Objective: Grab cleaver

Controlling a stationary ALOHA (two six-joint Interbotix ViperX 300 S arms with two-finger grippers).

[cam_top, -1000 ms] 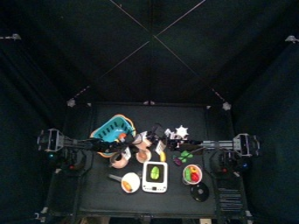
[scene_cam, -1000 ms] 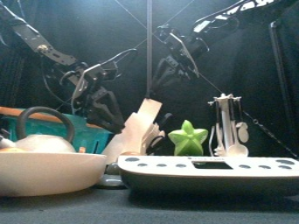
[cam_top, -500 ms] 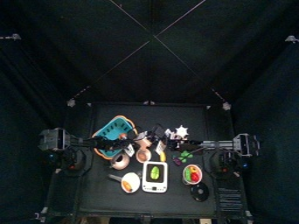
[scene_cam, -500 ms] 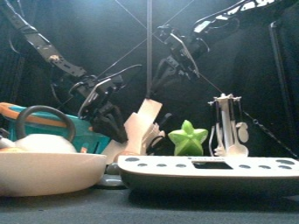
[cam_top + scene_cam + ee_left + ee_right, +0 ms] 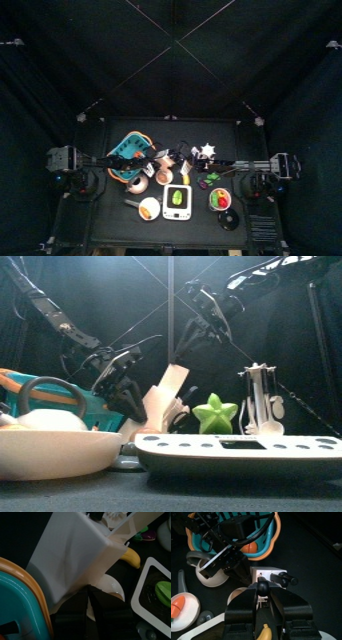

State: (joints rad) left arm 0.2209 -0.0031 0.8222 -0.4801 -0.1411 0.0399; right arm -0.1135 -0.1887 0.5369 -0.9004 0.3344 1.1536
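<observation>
Compared with a second ago, your left tool (image 5: 118,374) is sitting closer to the knife block, its jaws now clamping the pale block. You are seeing the knife block standing tilted near the desk (image 5: 110,225) middle, just beside the teal basket (image 5: 130,149). Your right tool (image 5: 256,592) is also gripping the cleaver at its handle end.

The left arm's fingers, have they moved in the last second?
Yes. In the front view the left gripper has shifted rightward, closer to the knife block.
</observation>
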